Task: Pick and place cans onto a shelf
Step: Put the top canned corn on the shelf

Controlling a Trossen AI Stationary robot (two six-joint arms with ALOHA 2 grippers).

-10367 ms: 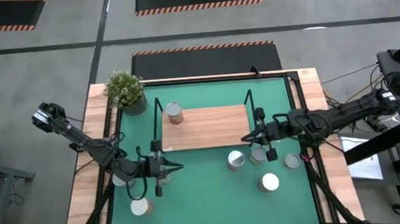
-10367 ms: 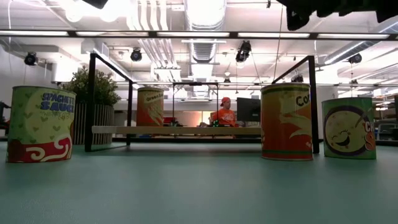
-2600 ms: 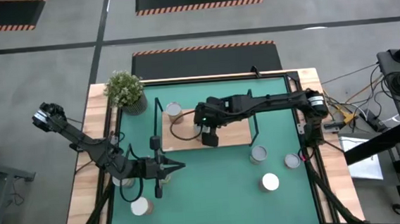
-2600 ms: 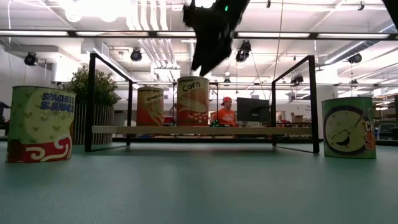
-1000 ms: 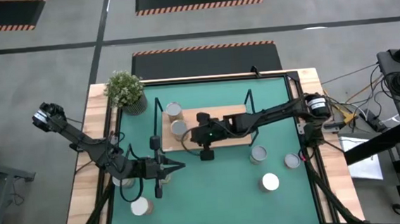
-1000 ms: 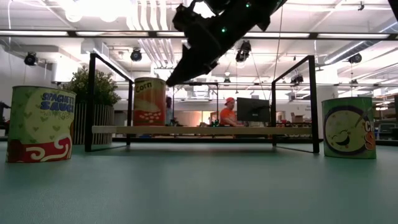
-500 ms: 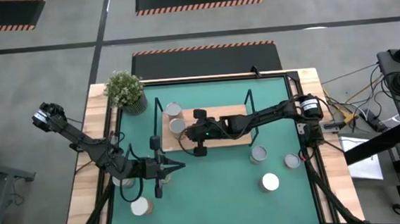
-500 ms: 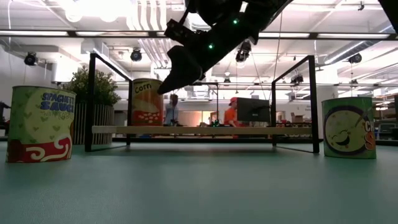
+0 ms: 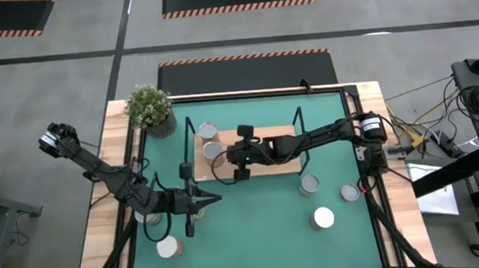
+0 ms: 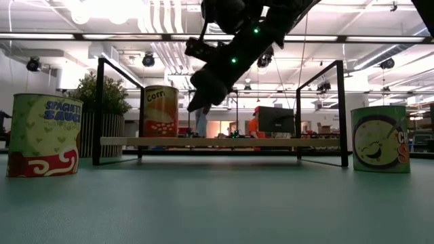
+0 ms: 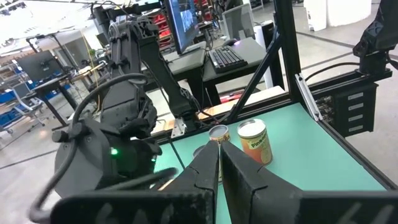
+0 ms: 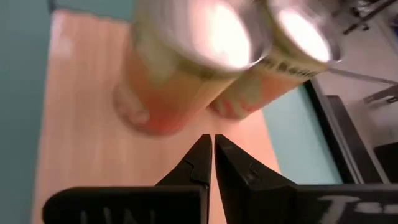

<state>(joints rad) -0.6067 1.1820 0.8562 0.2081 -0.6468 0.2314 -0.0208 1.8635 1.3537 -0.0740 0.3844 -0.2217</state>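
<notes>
Over the shelf (image 9: 262,153) hangs the right tool (image 9: 235,173), clenched and empty, beside two placed cans (image 9: 213,150); it should lift clear without nudging them; left tool (image 9: 214,200) waits clenched over the tabletop (image 9: 254,226).

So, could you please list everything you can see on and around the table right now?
cans on the shelf: two, silver tops, standing on the left end of the light-brown board.
cans on the mat: six visible, silver tops; three right of centre near the front, two front left, one partly under the left arm.
potted plant: one, green, back-left corner.
table mat: one, green.
right gripper: shut, empty, over the shelf by the two cans.
left gripper: shut, empty, over the mat at front left.
</notes>
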